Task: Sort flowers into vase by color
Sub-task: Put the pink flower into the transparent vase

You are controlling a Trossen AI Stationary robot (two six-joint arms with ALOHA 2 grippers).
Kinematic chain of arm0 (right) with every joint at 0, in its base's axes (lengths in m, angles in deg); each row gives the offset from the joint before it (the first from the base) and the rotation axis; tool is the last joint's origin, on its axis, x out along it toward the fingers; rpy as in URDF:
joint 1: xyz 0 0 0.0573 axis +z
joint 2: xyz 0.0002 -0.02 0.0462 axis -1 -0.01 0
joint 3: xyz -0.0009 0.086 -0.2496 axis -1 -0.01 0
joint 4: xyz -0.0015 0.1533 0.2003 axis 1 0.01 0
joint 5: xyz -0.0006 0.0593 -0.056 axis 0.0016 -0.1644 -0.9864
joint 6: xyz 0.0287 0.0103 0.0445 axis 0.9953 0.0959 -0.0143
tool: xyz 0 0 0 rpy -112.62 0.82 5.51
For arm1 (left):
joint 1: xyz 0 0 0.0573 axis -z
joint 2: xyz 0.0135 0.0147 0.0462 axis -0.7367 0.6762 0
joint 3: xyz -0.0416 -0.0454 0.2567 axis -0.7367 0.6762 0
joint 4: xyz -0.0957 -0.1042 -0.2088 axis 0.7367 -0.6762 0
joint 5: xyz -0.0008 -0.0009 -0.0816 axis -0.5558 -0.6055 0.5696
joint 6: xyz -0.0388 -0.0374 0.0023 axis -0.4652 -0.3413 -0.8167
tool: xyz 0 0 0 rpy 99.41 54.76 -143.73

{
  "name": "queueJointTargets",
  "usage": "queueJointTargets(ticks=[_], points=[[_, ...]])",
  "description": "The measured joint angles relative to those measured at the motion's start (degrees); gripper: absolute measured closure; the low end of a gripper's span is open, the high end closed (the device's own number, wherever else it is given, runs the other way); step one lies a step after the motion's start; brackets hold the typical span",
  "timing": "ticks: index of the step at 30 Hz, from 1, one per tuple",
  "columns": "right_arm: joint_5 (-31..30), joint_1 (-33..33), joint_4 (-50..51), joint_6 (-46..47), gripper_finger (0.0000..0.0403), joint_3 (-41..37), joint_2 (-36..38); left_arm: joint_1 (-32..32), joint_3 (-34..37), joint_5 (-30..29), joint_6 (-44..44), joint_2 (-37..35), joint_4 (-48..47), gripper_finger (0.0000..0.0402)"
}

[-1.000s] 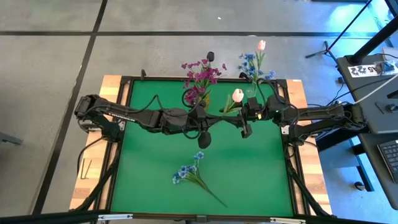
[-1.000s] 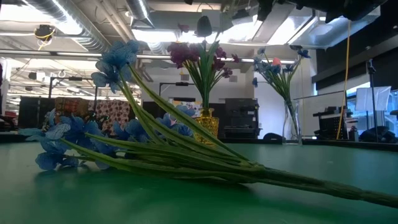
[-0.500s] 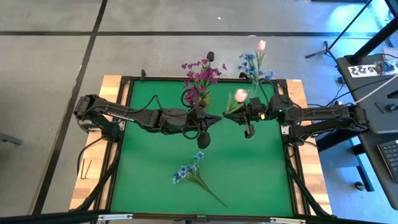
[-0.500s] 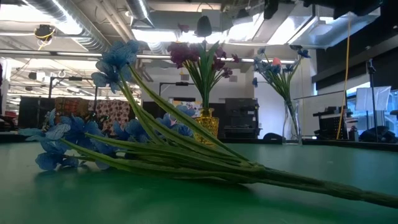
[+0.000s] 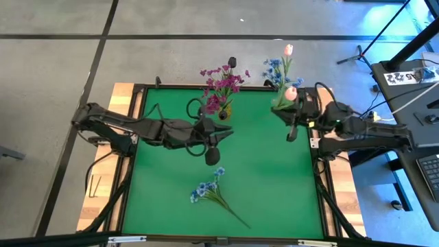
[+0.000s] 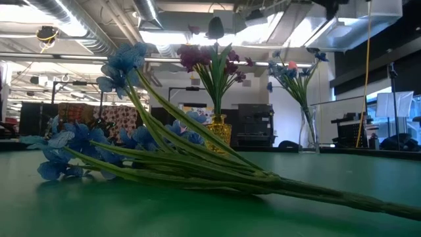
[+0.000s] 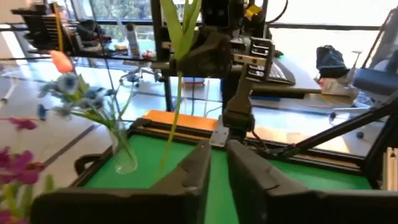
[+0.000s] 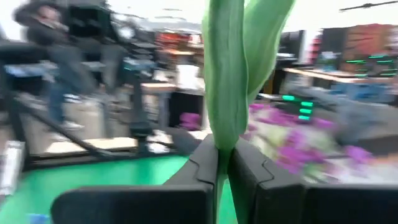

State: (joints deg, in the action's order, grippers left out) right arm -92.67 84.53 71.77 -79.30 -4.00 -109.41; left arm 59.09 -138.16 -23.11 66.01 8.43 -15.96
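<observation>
My right gripper [image 5: 288, 113] is shut on a pale pink tulip [image 5: 291, 94], held above the table's far right next to a clear vase [image 6: 308, 135] with blue flowers and one pink tulip [image 5: 288, 49]. An amber vase [image 6: 220, 128] holds magenta flowers [image 5: 221, 86] at the far edge's middle. A blue spray [image 5: 209, 192] lies flat on the green table, near its middle. My left gripper [image 5: 223, 134] hovers by the amber vase; its fingers [image 7: 199, 171] stand a narrow gap apart with nothing between them. My right gripper pinches the tulip's stem where the long leaves wrap it [image 8: 221, 134] between its two fingers. The fingers come level from the table's right side and lie across the stem. The tulip stands nearly upright, clear of the table, its bare lower stem [image 7: 169, 124] hanging below the fingers.
The two vases stand at the table's far edge. A black frame [image 5: 123, 96] borders the green mat. Bare green mat [image 5: 274, 185] lies around the blue spray toward the near edge.
My right gripper has carried the tulip toward the table's right and far edges, up beside the clear vase, and has turned as it went. My left gripper has drawn back toward the left edge, away from the tulip.
</observation>
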Motion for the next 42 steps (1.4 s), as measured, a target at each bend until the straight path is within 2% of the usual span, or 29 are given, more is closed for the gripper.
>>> queueJointTargets(ticks=[7, 12, 20, 29, 33, 39, 42], points=[[-16.2, 0.0, 9.3, -5.2, 0.0391, 0.4, 6.0, 1.2, 0.0, -7.6, 0.2, -2.4, -4.5, 0.0256], [-23.0, 0.0, 17.7, -5.5, 0.0384, 3.8, 6.4, 2.7, 0.0, -12.9, 2.1, -3.4, -5.0, 0.0224], [-26.1, 0.0, 18.1, -8.5, 0.0387, 12.1, 5.9, 5.1, 0.0, -13.6, 2.9, -5.9, -5.6, 0.0224], [-41.5, 0.0, 18.3, -18.1, 0.0385, 17.3, 5.5, 7.3, 0.0, -13.4, 4.7, -8.8, -6.7, 0.0225], [-45.2, 0.0, 19.3, -20.2, 0.0384, 17.3, 5.3, 7.3, 0.0, -13.4, 4.6, -10.1, -7.9, 0.0225], [-46.8, -0.5, 19.5, -20.0, 0.0384, 17.0, 5.2, 7.3, 0.0, -13.5, 4.6, -10.9, -8.5, 0.0225], [-44.4, -3.4, 19.6, -18.2, 0.0384, 15.4, 5.2, 7.3, 0.0, -13.4, 5.1, -11.2, -8.5, 0.0225]])
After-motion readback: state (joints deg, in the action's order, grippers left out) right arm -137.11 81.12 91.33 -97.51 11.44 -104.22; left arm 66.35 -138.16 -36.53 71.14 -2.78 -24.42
